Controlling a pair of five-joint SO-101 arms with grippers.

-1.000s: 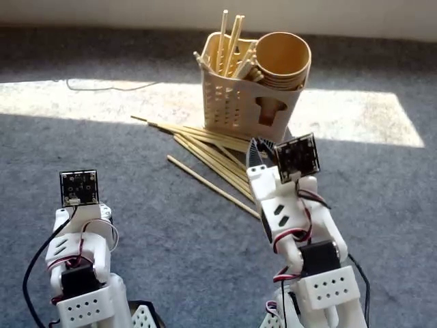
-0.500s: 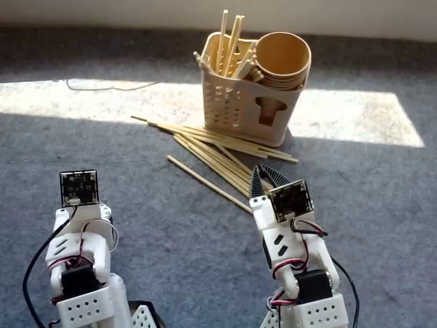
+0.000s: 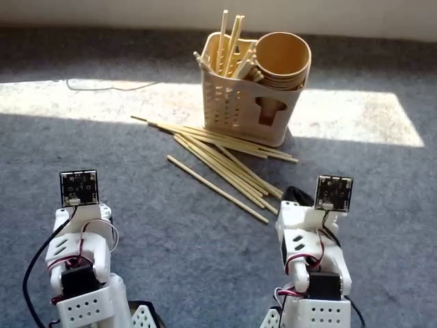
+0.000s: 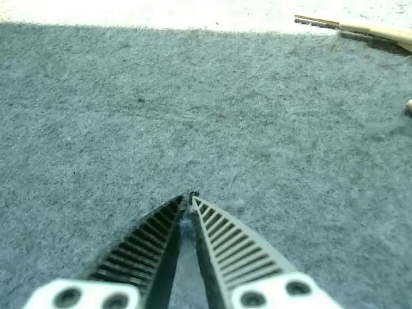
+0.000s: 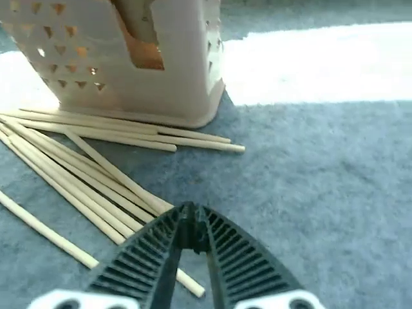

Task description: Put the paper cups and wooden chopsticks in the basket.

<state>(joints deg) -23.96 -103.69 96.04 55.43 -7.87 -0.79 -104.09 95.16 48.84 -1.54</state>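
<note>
Nearest you, the left gripper point(image 4: 192, 201) sits low over bare carpet point(image 4: 96, 96), its fingers pressed together on nothing. One chopstick tip point(image 4: 351, 26) lies well beyond it.

The right gripper point(image 5: 193, 226) is likewise clenched and empty. Its tips hang just over the near ends of the loose chopsticks point(image 5: 84, 183), so neither arm is carrying anything toward the goal at this moment.

Moving outward to the middle of the carpet, those loose chopsticks point(image 3: 218, 164) lie in a slanted fan. Most are bunched side by side and touching. One lies a little apart on the side nearer you, and a few lie along the foot of the basket point(image 3: 235, 113). These are your unfinished work, and there are plenty of them (I would not trust an exact count from here).

Farther on, toward the far edge of the carpet, the basket stands upright in a strip of sunlight. A nested stack of cups point(image 3: 281, 58) sits in it, and a handful of standing chopsticks point(image 3: 229, 37) pokes up beside the cups. I see no cup lying loose anywhere on the carpet, so I judge the cup half finished and the chopstick half only partly done. A thin cable point(image 3: 102, 85) trails along the far left and has no part in the job.
</note>
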